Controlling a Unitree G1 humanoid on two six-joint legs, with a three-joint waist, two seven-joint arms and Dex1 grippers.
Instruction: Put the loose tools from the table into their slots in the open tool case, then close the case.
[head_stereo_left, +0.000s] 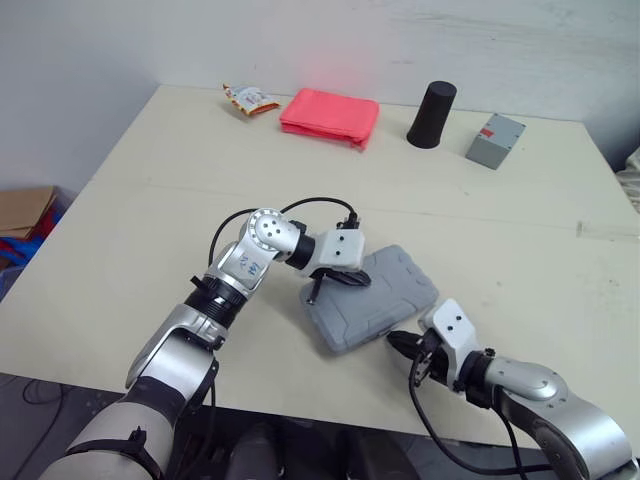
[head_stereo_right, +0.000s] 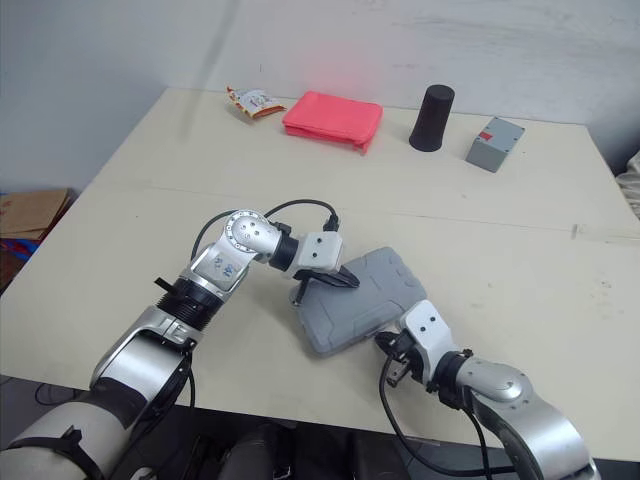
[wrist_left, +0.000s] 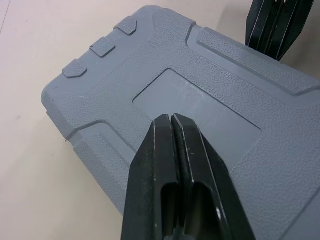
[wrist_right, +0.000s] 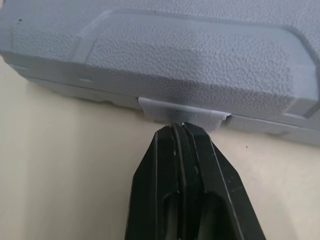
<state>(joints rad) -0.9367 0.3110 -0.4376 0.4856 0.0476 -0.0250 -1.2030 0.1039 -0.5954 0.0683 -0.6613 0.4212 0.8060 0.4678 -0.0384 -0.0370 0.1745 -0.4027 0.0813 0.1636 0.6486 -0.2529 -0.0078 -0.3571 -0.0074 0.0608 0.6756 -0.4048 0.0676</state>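
Head views: grey tool case (head_stereo_left: 370, 298) closed, lying near the table's (head_stereo_left: 150, 180) front edge; snack packet (head_stereo_left: 250, 99) print too small to read. Left wrist: left gripper (wrist_left: 172, 120) fingers pressed together, tip on the lid. Right wrist: right gripper (wrist_right: 181, 127) fingers pressed together, tip at the latch tab (wrist_right: 180, 112).

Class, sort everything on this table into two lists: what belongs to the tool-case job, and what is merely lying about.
Belongs to the job: grey tool case, lid down; left claw, shut, on its lid; right claw, shut, at its latch.

Lying about: snack packet; red folded cloth; black cup; small grey box.
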